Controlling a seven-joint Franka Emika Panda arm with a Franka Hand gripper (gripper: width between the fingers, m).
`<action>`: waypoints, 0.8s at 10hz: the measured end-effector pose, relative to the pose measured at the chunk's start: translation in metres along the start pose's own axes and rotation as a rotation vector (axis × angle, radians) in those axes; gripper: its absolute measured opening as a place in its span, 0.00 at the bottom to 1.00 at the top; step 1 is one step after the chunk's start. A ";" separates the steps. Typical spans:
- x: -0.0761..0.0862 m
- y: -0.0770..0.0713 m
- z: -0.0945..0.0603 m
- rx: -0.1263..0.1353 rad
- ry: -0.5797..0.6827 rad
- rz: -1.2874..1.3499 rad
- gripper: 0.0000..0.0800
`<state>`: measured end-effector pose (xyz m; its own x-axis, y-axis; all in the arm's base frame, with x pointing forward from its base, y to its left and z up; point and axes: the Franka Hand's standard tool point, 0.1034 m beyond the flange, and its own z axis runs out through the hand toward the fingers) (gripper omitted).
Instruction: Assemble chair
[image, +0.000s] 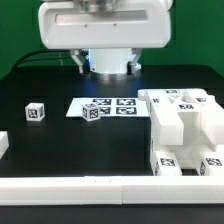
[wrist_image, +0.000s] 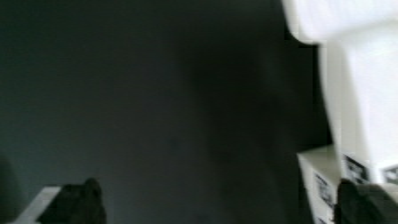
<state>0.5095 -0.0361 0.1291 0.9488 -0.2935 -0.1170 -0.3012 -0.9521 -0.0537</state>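
Note:
The chair parts are glossy white tagged blocks. A big stacked group of them (image: 185, 130) stands at the exterior view's right. A small tagged cube (image: 36, 111) lies alone at the left, and another (image: 96, 111) rests on the marker board (image: 120, 105). The arm's white body (image: 105, 35) hangs over the back middle; its fingers show below it. In the wrist view my gripper (wrist_image: 222, 205) is open over bare dark table, nothing between the dark fingertips (wrist_image: 80, 205). A white chair part (wrist_image: 356, 90) runs along one side, close by one fingertip.
A long white border rail (image: 90, 187) lines the front edge of the black table. A short white piece (image: 4, 145) shows at the exterior view's far left edge. Cables trail behind the arm.

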 end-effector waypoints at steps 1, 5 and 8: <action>0.001 -0.005 -0.002 0.001 0.004 0.020 0.81; -0.003 0.007 0.012 -0.021 0.036 -0.117 0.81; -0.028 0.027 0.036 -0.041 0.032 -0.259 0.81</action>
<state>0.4716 -0.0507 0.0952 0.9965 -0.0414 -0.0730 -0.0443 -0.9983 -0.0379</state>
